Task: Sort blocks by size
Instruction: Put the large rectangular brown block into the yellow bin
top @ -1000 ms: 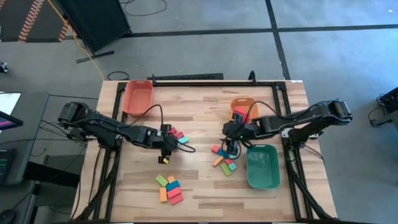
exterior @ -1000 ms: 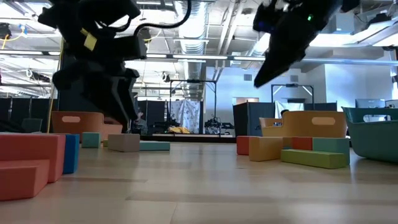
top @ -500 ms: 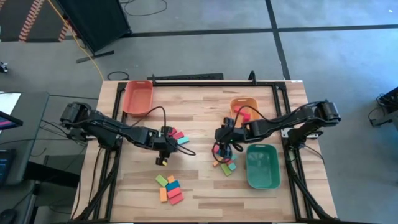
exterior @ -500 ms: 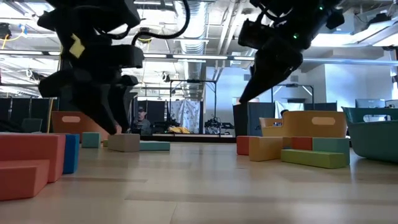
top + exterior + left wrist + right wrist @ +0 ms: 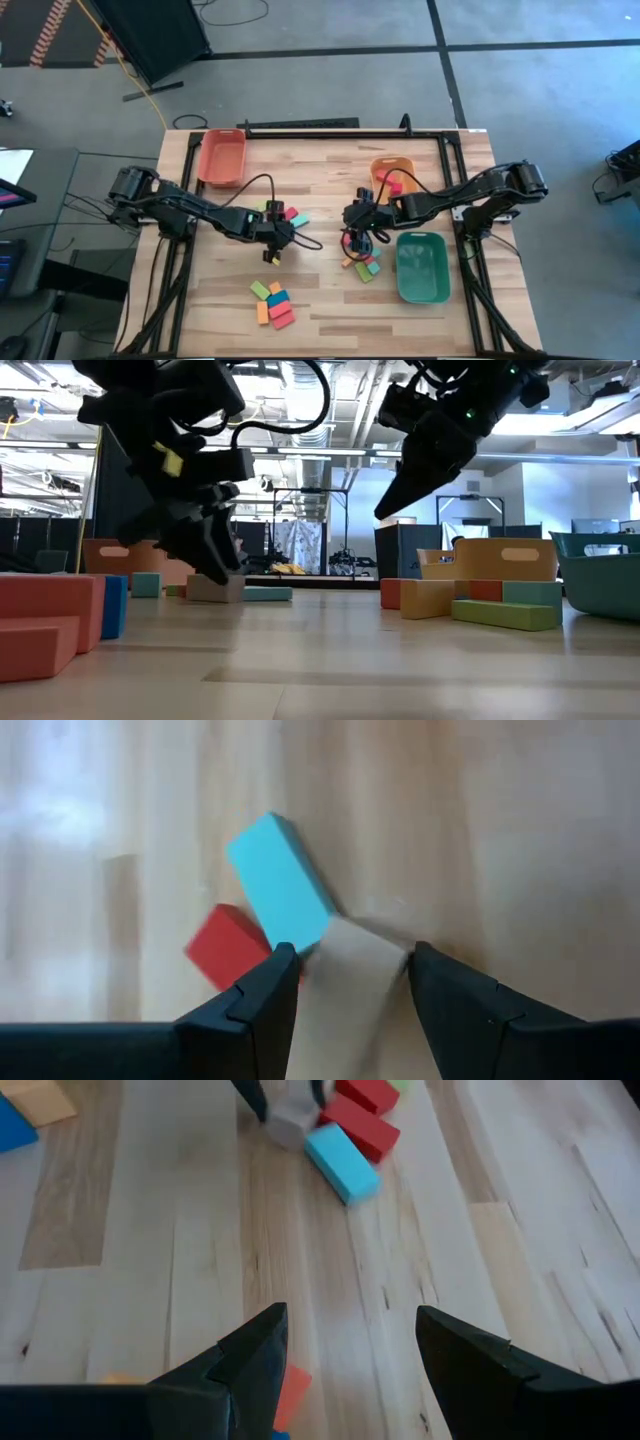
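The left gripper [image 5: 345,970] sits low at the table's centre, fingers clamped on a pale block [image 5: 352,960] that touches the teal block [image 5: 280,895], whose long axis runs toward two o'clock from the fingers. The right gripper [image 5: 360,238], fingers apart and empty, hovers at three o'clock of it, farther off.
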`<state>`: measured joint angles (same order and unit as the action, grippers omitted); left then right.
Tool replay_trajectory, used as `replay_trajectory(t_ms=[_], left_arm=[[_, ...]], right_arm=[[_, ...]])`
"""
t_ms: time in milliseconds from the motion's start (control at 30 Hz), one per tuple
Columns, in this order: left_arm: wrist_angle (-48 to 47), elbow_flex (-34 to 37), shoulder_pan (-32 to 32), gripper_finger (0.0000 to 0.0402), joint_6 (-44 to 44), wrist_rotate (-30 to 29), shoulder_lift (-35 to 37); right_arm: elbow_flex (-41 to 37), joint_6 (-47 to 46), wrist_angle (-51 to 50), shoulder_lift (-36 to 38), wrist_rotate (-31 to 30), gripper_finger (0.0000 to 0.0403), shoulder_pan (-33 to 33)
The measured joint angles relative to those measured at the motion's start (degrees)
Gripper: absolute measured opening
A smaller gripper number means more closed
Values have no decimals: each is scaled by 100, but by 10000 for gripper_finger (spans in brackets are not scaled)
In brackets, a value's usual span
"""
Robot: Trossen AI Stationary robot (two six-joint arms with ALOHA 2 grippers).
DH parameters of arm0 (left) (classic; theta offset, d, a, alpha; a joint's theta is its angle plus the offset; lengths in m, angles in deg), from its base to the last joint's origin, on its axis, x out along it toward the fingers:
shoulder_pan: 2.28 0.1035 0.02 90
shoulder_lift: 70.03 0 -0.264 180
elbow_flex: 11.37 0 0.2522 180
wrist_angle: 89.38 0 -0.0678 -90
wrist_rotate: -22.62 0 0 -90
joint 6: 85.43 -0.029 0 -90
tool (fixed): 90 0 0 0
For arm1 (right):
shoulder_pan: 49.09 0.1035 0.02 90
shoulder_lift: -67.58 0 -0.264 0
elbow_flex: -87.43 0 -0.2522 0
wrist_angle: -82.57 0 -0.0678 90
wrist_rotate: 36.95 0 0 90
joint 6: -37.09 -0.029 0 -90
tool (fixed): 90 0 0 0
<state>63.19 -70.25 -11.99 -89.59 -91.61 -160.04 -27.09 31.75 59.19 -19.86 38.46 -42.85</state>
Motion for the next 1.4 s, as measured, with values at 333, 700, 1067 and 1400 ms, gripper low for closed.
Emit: replay_trajectory(t_ms=[333,700,1067,1400], left_arm=[[107,-4,261,180,563,-164,-13],[68,-4,265,180,630,-326,272],[-1323,26,-3,180,1372,-346,1718],[-2489,42,-449,180,2203,-352,1943]], right_arm=[[0,-2,388,0,68,250,0],[4,324,1369,-352,440,250,0],[999,1227,1809,-1880,592,250,-321],[2206,1602,1558,-2956,1396,250,-792]])
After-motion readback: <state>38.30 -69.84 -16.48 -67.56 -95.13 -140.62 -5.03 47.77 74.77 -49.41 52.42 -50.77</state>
